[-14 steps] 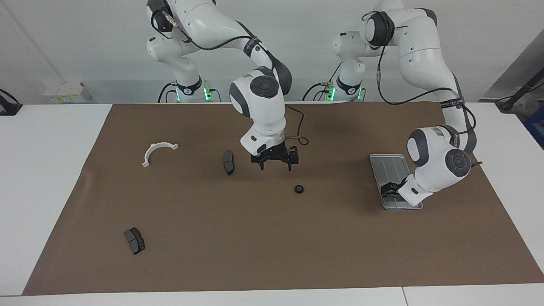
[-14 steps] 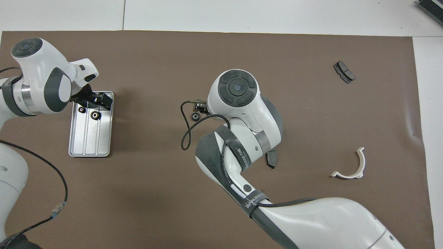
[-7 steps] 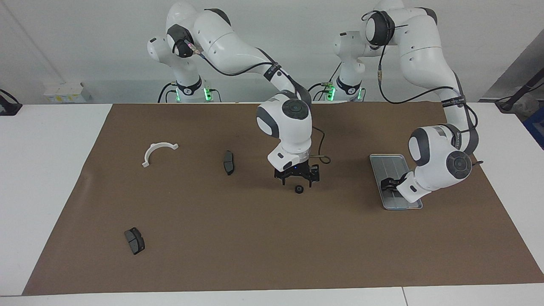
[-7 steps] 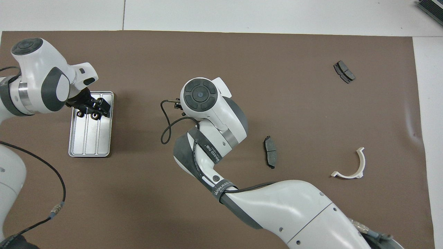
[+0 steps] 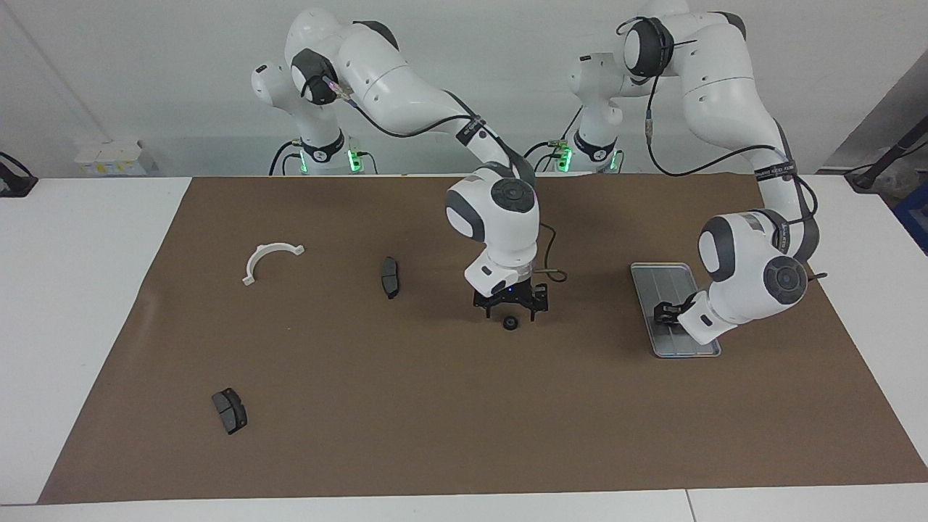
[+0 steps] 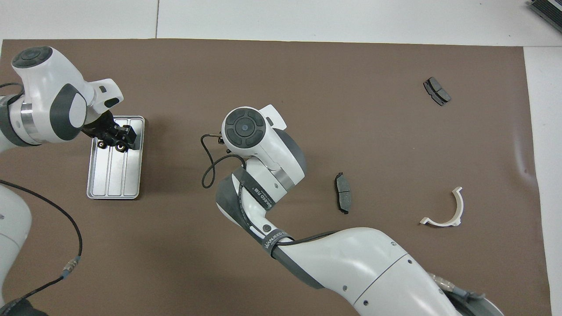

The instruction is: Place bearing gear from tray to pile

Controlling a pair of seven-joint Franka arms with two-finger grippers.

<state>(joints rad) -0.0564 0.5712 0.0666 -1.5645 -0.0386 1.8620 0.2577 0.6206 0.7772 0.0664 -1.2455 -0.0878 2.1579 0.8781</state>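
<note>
Broadly, we saw a white surface [image 5: 87, 290] covered by a wide brown paper mat [image 5: 435, 420], with both arms reaching out over it. The flat silver-grey ridged metal tray [image 5: 663, 279] lay toward the left arm's end of the mat. The pile was loosely scattered toward the right arm's end: a white half-ring plastic bracket [image 5: 270, 259], one dark grey brake pad [image 5: 390, 277] nearer the middle, and a second dark grey brake pad [image 5: 229, 410] much farther from the robots.

The left tool [image 5: 668, 315] was down in the tray at the end farther from the robots. It was partly open and closing, but we could not tell what lay under it.

The right tool [image 5: 510, 314] hung low over one small black bearing gear [image 5: 511, 324], released, its fingers standing to either side. That gear sat on the mat between the middle pad and the tray, apart from both.

We judged this the pick-up step. Next, the right tool would need to drop squarely around the gear, clench, lift, and carry it toward the scattered parts.
</note>
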